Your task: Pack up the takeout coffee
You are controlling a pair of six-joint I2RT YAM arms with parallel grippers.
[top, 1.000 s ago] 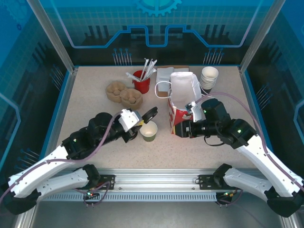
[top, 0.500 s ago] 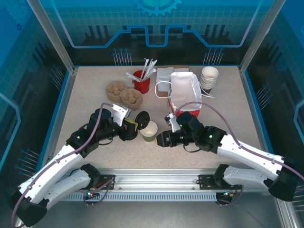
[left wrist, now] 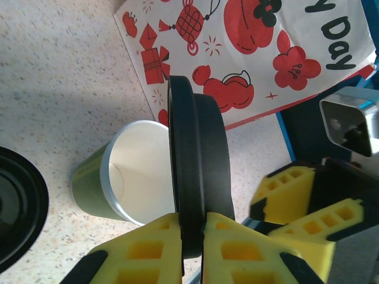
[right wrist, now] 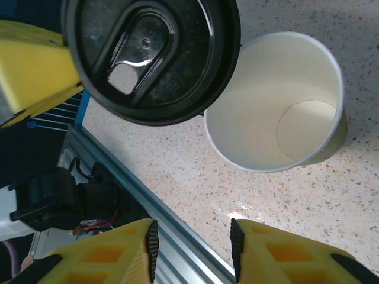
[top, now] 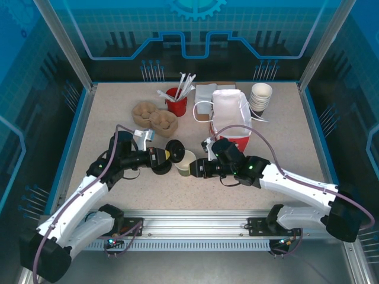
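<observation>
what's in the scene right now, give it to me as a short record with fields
cup: olive-sided paper cup, lidless and empty, standing on the table between the two grippers
lid: black, held on edge near the cup's rim, not seated on it
left gripper: shut on the lid
right gripper: open, nothing between its fingers, facing the cup
bag: red-and-white, upright behind the cup, mouth open
task state: cup not yet lidded or bagged

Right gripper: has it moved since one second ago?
Yes. The right gripper moved left, away from the bag, up to the open cup.
</observation>
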